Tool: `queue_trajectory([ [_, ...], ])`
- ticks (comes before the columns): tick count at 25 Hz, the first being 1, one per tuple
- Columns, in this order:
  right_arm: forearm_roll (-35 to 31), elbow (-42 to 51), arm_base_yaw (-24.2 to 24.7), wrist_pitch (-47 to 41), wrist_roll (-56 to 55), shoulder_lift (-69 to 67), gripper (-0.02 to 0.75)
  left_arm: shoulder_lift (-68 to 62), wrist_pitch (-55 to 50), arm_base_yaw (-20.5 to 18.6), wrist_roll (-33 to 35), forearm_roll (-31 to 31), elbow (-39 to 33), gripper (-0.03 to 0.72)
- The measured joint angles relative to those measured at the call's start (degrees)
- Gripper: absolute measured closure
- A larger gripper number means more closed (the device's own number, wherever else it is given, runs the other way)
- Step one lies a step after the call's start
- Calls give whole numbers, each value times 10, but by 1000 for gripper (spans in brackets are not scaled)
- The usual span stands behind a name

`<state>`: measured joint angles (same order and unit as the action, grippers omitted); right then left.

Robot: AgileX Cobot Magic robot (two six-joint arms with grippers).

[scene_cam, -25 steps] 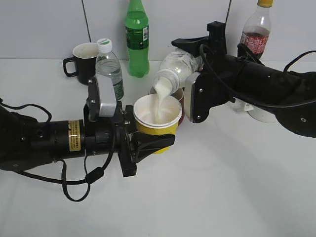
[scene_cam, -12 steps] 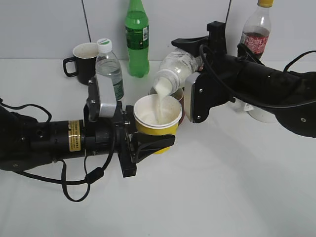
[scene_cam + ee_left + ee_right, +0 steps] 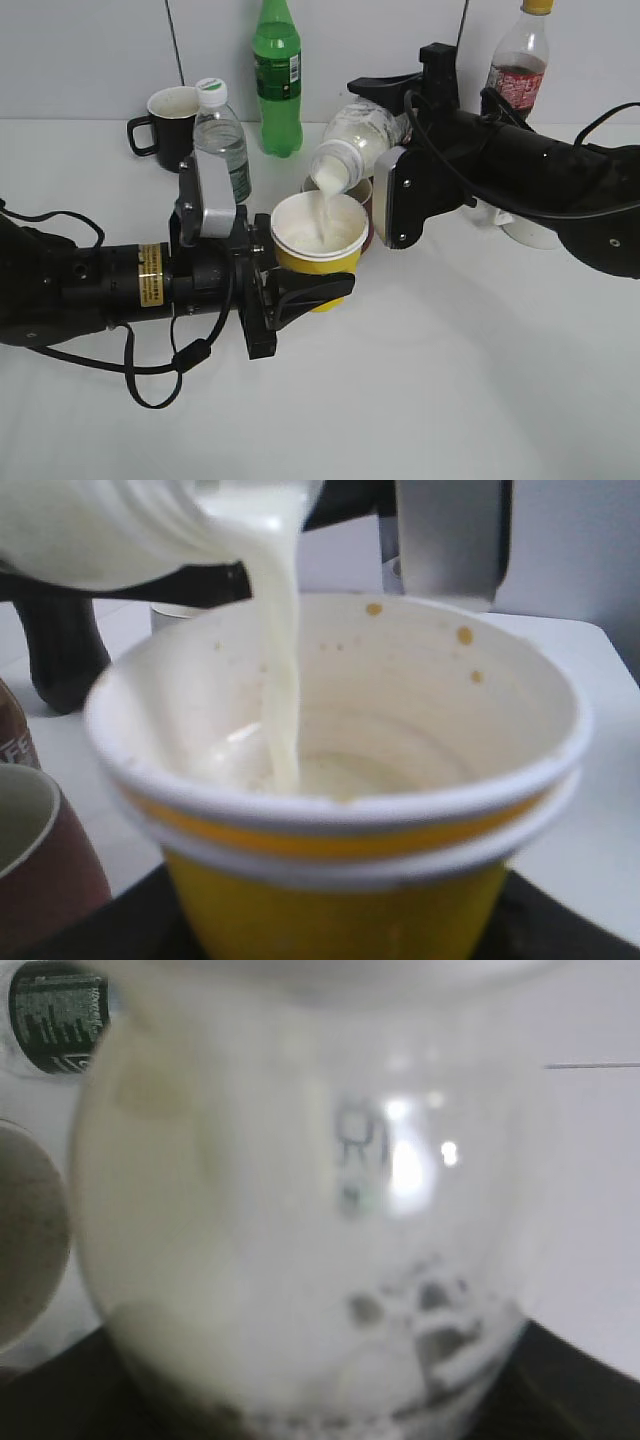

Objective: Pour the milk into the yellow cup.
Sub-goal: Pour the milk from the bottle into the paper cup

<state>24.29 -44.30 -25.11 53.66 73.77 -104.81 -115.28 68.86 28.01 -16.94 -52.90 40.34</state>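
Observation:
The yellow cup, white inside, is held upright off the table by my left gripper, which is shut on it. My right gripper is shut on the milk bottle, tilted neck-down to the left above the cup. A white stream of milk falls from its mouth into the cup. In the left wrist view the cup fills the frame and the stream lands in a shallow pool. The right wrist view shows mostly the bottle's base, close and blurred.
A dark red mug stands right behind the cup, also in the left wrist view. A water bottle, black mug, green bottle and cola bottle stand at the back. A white object lies under the right arm.
Milk keeps flowing from the bottle into the cup. The bottle's tilt is unchanged. Both arms stay where they were.

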Motion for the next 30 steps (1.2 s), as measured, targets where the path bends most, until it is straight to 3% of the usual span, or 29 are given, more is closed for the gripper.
queue_trajectory([
  [30,0,0,0,2,19,0,292,0,-1,0,0,-1,0,303],
])
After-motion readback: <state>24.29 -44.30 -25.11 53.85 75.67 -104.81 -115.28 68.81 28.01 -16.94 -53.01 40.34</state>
